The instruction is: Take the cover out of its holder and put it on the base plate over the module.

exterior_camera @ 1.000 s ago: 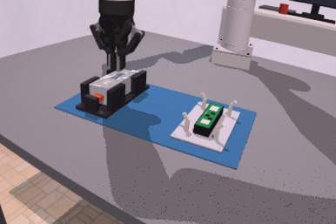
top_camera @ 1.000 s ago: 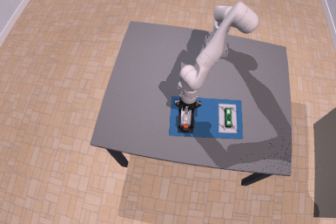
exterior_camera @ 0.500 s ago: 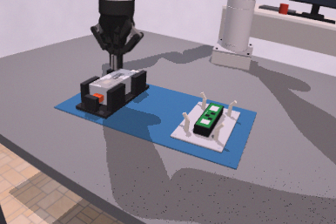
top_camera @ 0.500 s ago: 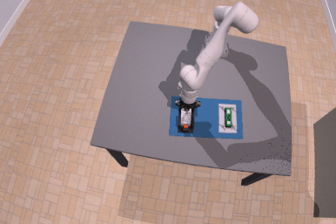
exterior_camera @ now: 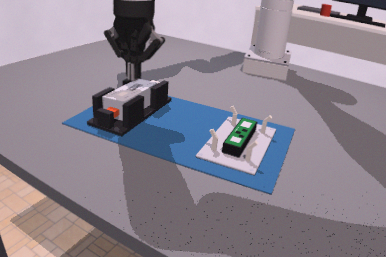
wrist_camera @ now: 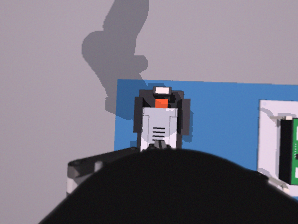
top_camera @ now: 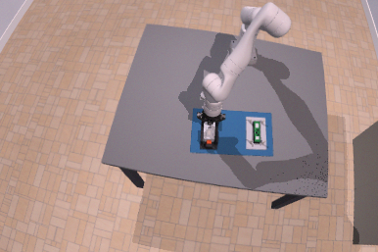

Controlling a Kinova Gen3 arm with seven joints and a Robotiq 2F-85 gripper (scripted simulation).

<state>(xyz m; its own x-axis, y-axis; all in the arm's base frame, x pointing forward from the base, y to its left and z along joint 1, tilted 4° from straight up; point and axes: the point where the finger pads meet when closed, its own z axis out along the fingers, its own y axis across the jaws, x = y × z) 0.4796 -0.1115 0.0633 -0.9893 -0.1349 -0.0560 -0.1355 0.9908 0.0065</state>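
Observation:
The light grey cover (exterior_camera: 131, 92) lies in its black holder (exterior_camera: 127, 108) on the left part of the blue mat, with an orange tab (exterior_camera: 114, 111) at its near end. It also shows in the wrist view (wrist_camera: 159, 125) and in the overhead view (top_camera: 210, 133). My gripper (exterior_camera: 132, 71) points down at the far end of the cover, with its fingers shut together just above that end. I cannot see anything between them. The green and black module (exterior_camera: 240, 134) sits on the white base plate (exterior_camera: 243, 148) to the right, between white posts. A dark body fills the lower wrist view and the fingertips just show above it.
The blue mat (exterior_camera: 180, 132) holds both the holder and the base plate. The arm's base (exterior_camera: 270, 22) stands at the back of the grey table. A shelf with a red object (exterior_camera: 326, 10) and a monitor lies behind it.

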